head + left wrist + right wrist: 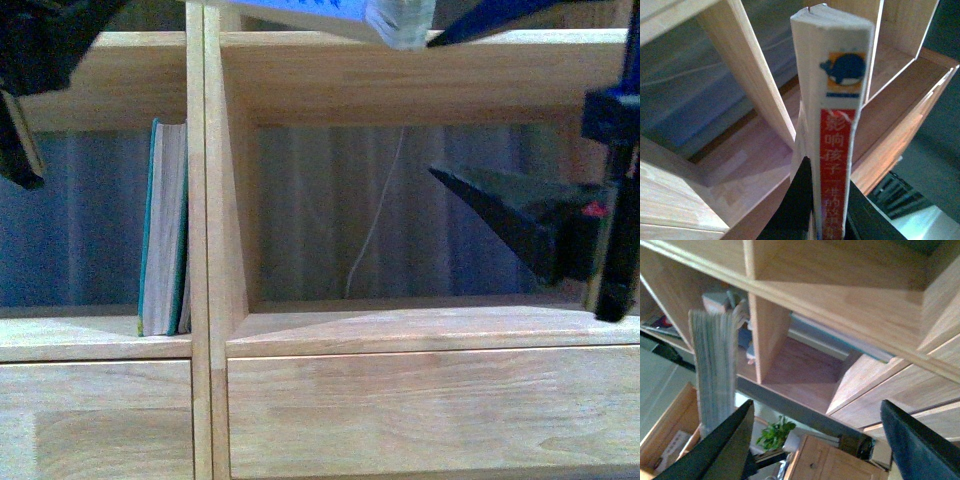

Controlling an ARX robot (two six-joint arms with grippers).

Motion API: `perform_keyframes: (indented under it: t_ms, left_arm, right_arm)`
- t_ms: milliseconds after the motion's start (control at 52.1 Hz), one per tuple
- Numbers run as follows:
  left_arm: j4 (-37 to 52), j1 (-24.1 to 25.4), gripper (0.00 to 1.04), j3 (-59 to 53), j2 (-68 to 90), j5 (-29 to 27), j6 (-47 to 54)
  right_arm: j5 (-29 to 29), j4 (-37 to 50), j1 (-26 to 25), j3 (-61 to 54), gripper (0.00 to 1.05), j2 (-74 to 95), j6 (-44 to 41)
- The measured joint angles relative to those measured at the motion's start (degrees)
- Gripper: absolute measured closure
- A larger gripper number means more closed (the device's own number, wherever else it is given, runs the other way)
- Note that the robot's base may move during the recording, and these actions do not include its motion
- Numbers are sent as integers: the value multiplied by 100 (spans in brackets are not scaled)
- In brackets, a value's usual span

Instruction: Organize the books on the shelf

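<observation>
The thin paperback book (840, 115) stands on end between the pads of my left gripper (827, 215), which is shut on it, red-and-white spine toward the camera. In the front view it (345, 12) is held high, at the top edge above the right column of the shelf (205, 200). The teal book (163, 230) stands upright in the left compartment, against the divider. My right gripper (530, 235) is open and empty in front of the right compartment. In the right wrist view a book's pale page edges (715, 370) show; I cannot tell which book.
A white cord (375, 220) hangs at the back of the right compartment. Plain drawer fronts (430, 400) lie below the compartments. The right wrist view also shows a potted plant (772, 435) and a separate wooden cabinet (825, 460).
</observation>
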Motion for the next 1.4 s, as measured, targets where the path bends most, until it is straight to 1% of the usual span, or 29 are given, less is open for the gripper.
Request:
perform_keyframes:
  t_ms: [77,115,154,192,307,422,499,595,672,787,902,1017,1113,1228,1286,1401]
  left_arm:
    - [-553,177,98,-17,-326,-195,328]
    - [-935,330,98,-63,-555,-444,645]
    - [-1193,463,98,-90,-706,-579,868]
    - [-1537,726,98,-127,-920,-743,1397]
    - [-1937,1530,98,-160,-1178,-654,2479]
    - [-1987,1978,98,-122,-1069,-428,3423]
    - [-2041,2109,98,-37,-887,-417,3897]
    - [-1963,2247,98,166,-415,-424,5005]
    - [-1915,2347,98,393,-63,-422,5567]
    - [-2065,2522,98,861,457,-452,6043]
    - [-2216,2627,98,1292,942,-492,6413]
    - [-2393,2647,98,1663,1342,-437,6664]
    - [-2393,2608,98,1897,1589,-254,6850]
    - [-2332,2457,98,2225,1878,-111,7178]
    - [-2437,2369,98,2498,2057,-101,7418]
    - [-2603,2273,98,2870,2341,-111,7718]
  right_arm:
    - [-140,-87,-262,-133,14,-42,-57]
    - [-264,-116,-444,-227,8,-101,-101]
    - [-356,-153,-586,-289,5,-157,-127]
    - [-525,-201,-844,-393,7,-286,-184]
    - [-984,-295,-1541,-741,7,-656,-317]
    - [-1366,-459,-2052,-1169,7,-1091,-402]
    - [-1609,-616,-2297,-1449,7,-1440,-413]
    - [-2096,-1038,-2719,-1932,7,-2273,-407]
    - [-2396,-1263,-2962,-2184,7,-2776,-361]
    - [-2844,-1646,-3447,-2581,7,-3696,-116]
    - [-3110,-1904,-3792,-2835,7,-4391,125]
    - [-3195,-2144,-3932,-2929,7,-4844,337]
    - [-3174,-2310,-3886,-2929,7,-5071,391]
    - [-2905,-2437,-3582,-2927,7,-5182,389]
    - [-2791,-2492,-3388,-2927,7,-5215,389]
    - [-2756,-2496,-3300,-2927,7,-5228,389]
